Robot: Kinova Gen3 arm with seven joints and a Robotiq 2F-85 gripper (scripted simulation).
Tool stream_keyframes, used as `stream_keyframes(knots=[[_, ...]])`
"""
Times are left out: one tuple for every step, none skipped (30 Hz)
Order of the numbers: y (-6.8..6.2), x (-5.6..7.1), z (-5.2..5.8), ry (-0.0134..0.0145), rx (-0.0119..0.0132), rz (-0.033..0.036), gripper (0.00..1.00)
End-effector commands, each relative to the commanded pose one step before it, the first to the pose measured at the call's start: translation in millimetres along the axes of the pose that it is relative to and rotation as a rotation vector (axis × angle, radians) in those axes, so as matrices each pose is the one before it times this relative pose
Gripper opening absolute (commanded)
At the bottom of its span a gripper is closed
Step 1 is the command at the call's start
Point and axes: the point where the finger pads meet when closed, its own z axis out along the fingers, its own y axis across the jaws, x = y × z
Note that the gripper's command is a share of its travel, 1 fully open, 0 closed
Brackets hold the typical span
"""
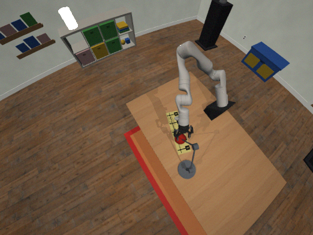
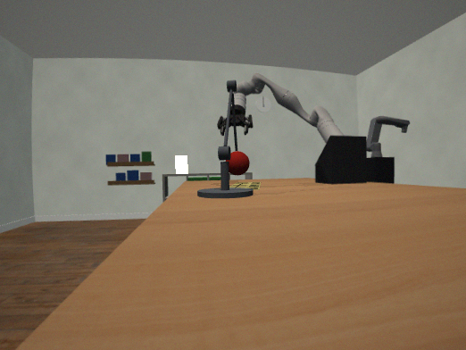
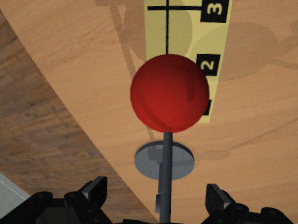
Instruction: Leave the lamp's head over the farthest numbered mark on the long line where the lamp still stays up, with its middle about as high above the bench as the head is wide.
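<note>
The lamp's red ball head hangs over the near-base end of the yellow strip. In the wrist view it overlaps the line by labels 2 and 1, with 3 beyond; the exact mark beneath is hidden. In the exterior view a gap of roughly half its width shows under it. The lamp's elbow is high, above the round grey base. My gripper is open, above the head, the lamp's thin rod between its fingers in the wrist view, not gripped.
The wooden bench carries the lamp near its long edge. The arm's black mount stands on the other side. The lamp's lower joint and upright are close to the head in the exterior view.
</note>
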Motion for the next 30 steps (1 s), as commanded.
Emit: stream_keyframes(knots=[[3.46, -1.74, 9.9, 0.00216, -0.00666, -0.00493, 1.0], [-0.12, -0.22, 2.37, -0.0002, 0.00048, -0.00026, 1.0], [-0.12, -0.22, 2.37, -0.0002, 0.00048, -0.00026, 1.0], [-0.12, -0.22, 2.37, -0.0002, 0.00048, -0.00026, 1.0], [0.0, 0.0, 0.0, 0.0, 0.0, 0.0, 1.0], [0.0, 0.0, 0.0, 0.0, 0.0, 0.0, 1.0], [0.44, 0.04, 0.62, 0.00042, -0.001, -0.00026, 1.0], [0.44, 0.04, 0.62, 0.00042, -0.001, -0.00026, 1.0], [0.44, 0.04, 0.62, 0.00042, -0.001, -0.00026, 1.0], [0.44, 0.04, 0.62, 0.00042, -0.001, -0.00026, 1.0], [0.44, 0.04, 0.62, 0.00042, -0.001, -0.00026, 1.0], [0.44, 0.04, 0.62, 0.00042, -0.001, -0.00026, 1.0], [0.44, 0.04, 0.62, 0.00042, -0.001, -0.00026, 1.0], [0.44, 0.03, 0.62, 0.00042, -0.001, -0.00026, 1.0], [0.44, 0.03, 0.62, 0.00042, -0.001, -0.00026, 1.0], [0.44, 0.03, 0.62, 0.00042, -0.001, -0.00026, 1.0], [0.43, 0.03, 0.62, 0.00042, -0.001, -0.00026, 1.0], [0.43, 0.03, 0.62, 0.00042, -0.001, -0.00026, 1.0], [0.43, 0.03, 0.62, 0.00042, -0.001, -0.00026, 1.0], [0.43, 0.03, 0.62, 0.00042, -0.001, -0.00026, 1.0], [0.43, 0.03, 0.62, 0.00042, -0.001, -0.00026, 1.0], [0.0, 0.0, 0.0, 0.0, 0.0, 0.0, 1.0], [0.0, 0.0, 0.0, 0.0, 0.0, 0.0, 1.0], [-0.06, -0.01, -0.08, -0.00006, 0.00014, 0.00004, 0.0], [-0.06, -0.01, -0.08, -0.00006, 0.00014, 0.00004, 0.0], [-0.06, -0.01, -0.08, -0.00006, 0.00014, 0.00004, 0.0], [-0.06, -0.01, -0.08, -0.00006, 0.00014, 0.00004, 0.0], [-0.06, -0.01, -0.08, -0.00006, 0.00014, 0.00004, 0.0], [-0.06, -0.01, -0.08, -0.00006, 0.00014, 0.00004, 0.0], [-0.06, -0.01, -0.08, -0.00006, 0.00014, 0.00004, 0.0]])
